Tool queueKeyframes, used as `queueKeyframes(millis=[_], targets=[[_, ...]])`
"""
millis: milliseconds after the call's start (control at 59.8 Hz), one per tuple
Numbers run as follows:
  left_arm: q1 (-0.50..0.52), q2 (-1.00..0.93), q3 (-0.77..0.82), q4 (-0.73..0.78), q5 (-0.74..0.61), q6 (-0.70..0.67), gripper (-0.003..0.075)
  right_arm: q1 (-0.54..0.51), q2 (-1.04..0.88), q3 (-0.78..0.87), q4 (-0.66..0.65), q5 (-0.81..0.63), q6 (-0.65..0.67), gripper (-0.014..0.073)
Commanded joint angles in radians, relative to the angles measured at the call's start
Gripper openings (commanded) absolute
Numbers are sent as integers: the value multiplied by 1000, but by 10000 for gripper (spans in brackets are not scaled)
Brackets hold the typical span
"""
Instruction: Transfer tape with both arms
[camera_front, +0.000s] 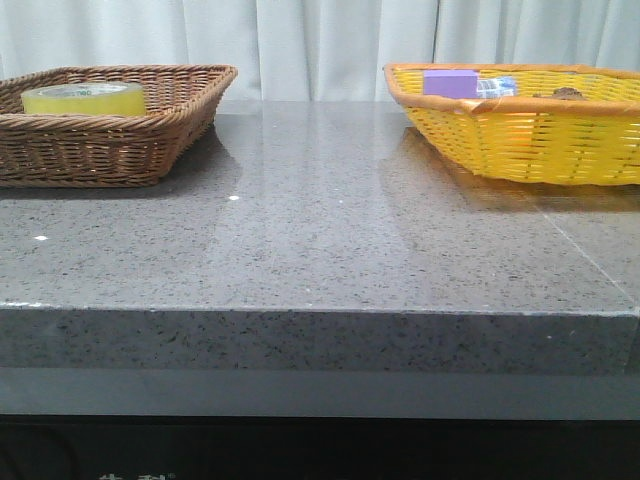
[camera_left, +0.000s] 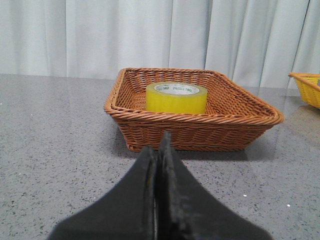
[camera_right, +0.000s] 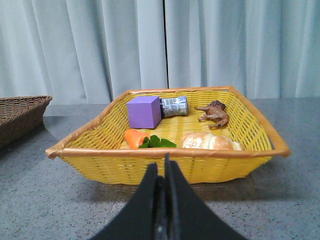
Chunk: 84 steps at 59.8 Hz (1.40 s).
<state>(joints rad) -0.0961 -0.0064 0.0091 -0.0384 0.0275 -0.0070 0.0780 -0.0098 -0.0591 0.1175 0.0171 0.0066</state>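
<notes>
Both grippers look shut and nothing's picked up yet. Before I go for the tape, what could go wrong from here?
1. The tape sits low inside the brown basket; the shut left gripper might clip the raised woven rim or drag the light basket unless it opens and clears it first.
2. The yellow basket already holds a purple box, carrot, bread, can and toy animal, so the right gripper may find little free floor.

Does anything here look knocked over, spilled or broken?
Nothing looks broken or spilled. The tape sits flat in the brown wicker basket. In the yellow basket, only the small can lies on its side beside the purple box, and the toy animal is tipped over.
</notes>
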Motion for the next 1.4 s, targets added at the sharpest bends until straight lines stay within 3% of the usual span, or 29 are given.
queueKeyframes(millis=[0,251,618,903,1387], targets=[[2,-18,39,-8,-84,-11,-20,-2,-28,30,-32,-138,23,-70],[2,-18,39,-8,-84,-11,-20,2,-28,61,-129,-105,23,-70],[2,-18,39,-8,-84,-11,-20,-1,-28,61,-104,-157,23,-70],[2,-18,39,-8,-84,-11,-20,-80,-28,61,-103,-158,23,-70],[2,-18,39,-8,-84,-11,-20,-79,-27,61,-103,-159,23,-70]])
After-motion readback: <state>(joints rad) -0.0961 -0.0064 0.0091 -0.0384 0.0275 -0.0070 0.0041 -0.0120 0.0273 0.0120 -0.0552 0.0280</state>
